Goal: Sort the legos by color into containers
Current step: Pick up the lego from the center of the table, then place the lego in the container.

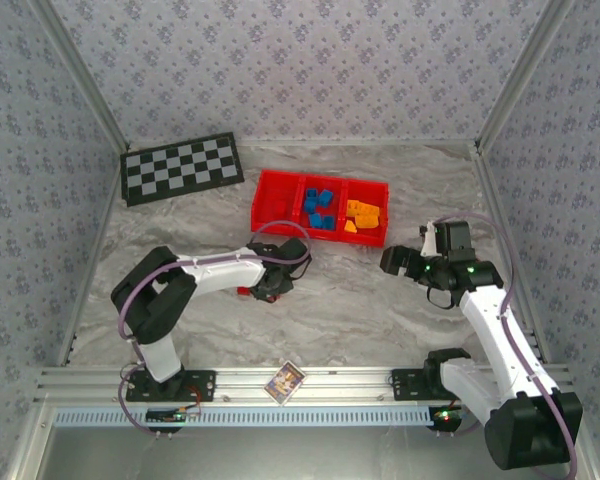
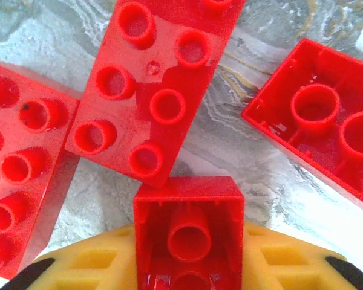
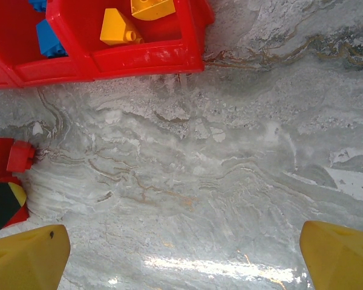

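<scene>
In the left wrist view my left gripper (image 2: 187, 263) is shut on a small red lego (image 2: 189, 229), its hollow underside facing the camera and both yellow pads (image 2: 91, 261) against its sides. Around it on the marble lie three more red legos: a studded one (image 2: 151, 90) touching its far edge, another (image 2: 18, 163) at the left, an overturned one (image 2: 327, 121) at the right. From above, this gripper (image 1: 268, 286) is just in front of the red tray (image 1: 280, 190), whose middle container holds blue legos (image 1: 318, 208) and right one orange-yellow legos (image 1: 362, 213). My right gripper (image 1: 405, 263) hangs open right of the tray.
A black-and-grey checkerboard mat (image 1: 182, 167) lies at the back left. A small printed card (image 1: 285, 381) rests on the front rail. The right wrist view has bare marble (image 3: 187, 181) between its fingers, the tray corner (image 3: 139, 57) at top left and a red lego (image 3: 12, 158) at the left edge.
</scene>
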Controlling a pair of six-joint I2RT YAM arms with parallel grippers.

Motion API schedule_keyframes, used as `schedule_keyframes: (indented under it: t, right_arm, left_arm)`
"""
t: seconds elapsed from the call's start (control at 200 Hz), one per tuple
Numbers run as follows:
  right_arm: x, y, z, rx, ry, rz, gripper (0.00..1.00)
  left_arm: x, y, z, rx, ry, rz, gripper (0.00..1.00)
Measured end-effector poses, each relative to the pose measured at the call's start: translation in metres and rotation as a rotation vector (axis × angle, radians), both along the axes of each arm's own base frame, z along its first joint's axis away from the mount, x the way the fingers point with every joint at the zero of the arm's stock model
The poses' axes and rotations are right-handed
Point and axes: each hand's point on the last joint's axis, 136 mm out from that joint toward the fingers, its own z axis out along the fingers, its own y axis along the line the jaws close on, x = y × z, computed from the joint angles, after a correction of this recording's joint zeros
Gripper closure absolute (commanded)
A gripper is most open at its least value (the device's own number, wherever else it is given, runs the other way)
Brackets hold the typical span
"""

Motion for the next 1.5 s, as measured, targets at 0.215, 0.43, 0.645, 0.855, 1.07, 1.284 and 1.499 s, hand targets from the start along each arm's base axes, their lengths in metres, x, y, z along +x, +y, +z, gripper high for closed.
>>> schedule_keyframes:
  t: [0.215, 0.43, 0.645, 0.855, 1.07, 1.284, 1.499]
  right_arm:
    - [0.0, -0.001, 0.0, -0.007, -0.001, -0.005, 0.0]
    - [0.001, -0.003, 0.001, -0.014, -0.007, -0.014, 0.0]
    - [0.001, -0.004, 0.002, -0.019, -0.014, -0.019, 0.0]
    - [0.0, -0.005, 0.008, -0.016, -0.038, -0.02, 0.0]
    - [0.0, -0.006, 0.007, -0.019, -0.036, -0.029, 0.0]
    - [-0.001, -0.007, 0.004, -0.025, -0.029, -0.034, 0.0]
    - [-0.001, -0.008, 0.004, -0.025, -0.03, -0.037, 0.0]
  left_arm:
    - [0.002, -0.001, 0.009, -0.007, -0.021, -0.036, 0.75]
    - [0.021, -0.008, 0.052, -0.016, -0.106, -0.104, 0.74]
    - [0.08, -0.017, 0.113, -0.044, -0.235, -0.155, 0.72]
    - [0.146, 0.002, 0.128, -0.003, -0.265, -0.165, 0.72]
    - [0.185, -0.003, 0.118, 0.026, -0.252, -0.226, 0.64]
    - [0.207, -0.017, 0.106, 0.041, -0.232, -0.272, 0.63]
    - [0.224, -0.01, 0.088, 0.093, -0.192, -0.27, 0.52]
